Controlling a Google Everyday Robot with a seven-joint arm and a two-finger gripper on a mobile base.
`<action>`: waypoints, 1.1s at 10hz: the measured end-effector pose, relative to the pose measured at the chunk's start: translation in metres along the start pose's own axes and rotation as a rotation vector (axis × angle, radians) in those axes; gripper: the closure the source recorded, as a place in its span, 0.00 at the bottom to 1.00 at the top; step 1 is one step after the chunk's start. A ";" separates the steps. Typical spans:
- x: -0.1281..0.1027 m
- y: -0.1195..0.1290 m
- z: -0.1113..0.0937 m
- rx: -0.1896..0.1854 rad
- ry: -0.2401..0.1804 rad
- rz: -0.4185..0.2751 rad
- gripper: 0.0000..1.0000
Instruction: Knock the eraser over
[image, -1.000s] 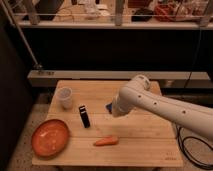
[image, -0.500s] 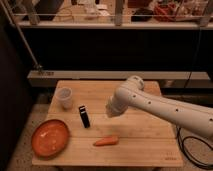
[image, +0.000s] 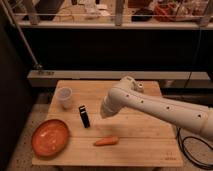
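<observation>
The eraser (image: 84, 116) stands on end, left of centre on the counter (image: 145, 137), just left of the claw (image: 105, 111). Whether the claw is open cannot be told. A leftward sweep should topple the eraser.

Open lane to the eraser (image: 84, 116) from its right side
Gripper (image: 105, 112) hangs just right of the eraser with only bare table (image: 150, 142) between. A cup (image: 64, 97) crowds the eraser's back-left, a bowl (image: 50, 137) sits front-left, a carrot (image: 106, 141) lies front-right, none touching it. Straight behind the eraser is open wood too.
</observation>
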 end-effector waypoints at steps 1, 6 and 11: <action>-0.008 -0.004 0.007 -0.001 -0.010 -0.001 0.99; -0.027 -0.012 0.025 -0.002 -0.049 -0.005 0.99; -0.055 -0.025 0.039 -0.001 -0.084 0.006 0.99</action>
